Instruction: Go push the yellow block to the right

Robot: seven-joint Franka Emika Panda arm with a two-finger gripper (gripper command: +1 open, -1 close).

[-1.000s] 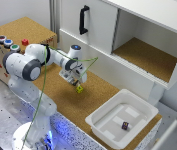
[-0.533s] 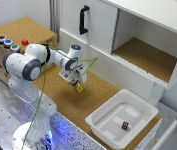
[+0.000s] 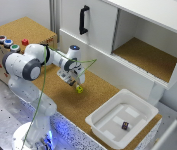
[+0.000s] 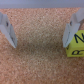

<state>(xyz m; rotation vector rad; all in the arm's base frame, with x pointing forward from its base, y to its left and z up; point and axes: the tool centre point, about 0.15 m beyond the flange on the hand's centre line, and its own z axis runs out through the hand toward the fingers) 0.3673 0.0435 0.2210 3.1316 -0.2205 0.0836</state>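
The yellow block [image 3: 79, 89] is a tiny bright yellow cube on the cork table top, just in front of my gripper [image 3: 73, 82]. In the wrist view the block [image 4: 75, 48] has black markings and lies right by the tip of one finger [image 4: 74, 30], outside the gap between the fingers. The other finger [image 4: 8, 29] is far across from it. My gripper [image 4: 40, 43] is open, low over the cork, and holds nothing.
A white tray [image 3: 105, 131] at the exterior view's lower right holds a small dark cube [image 3: 124, 125]. A white cabinet with a black handle [image 3: 82, 19] and an open compartment [image 3: 144, 56] stands behind. A wooden box with coloured buttons [image 3: 12, 43] is at the exterior view's left.
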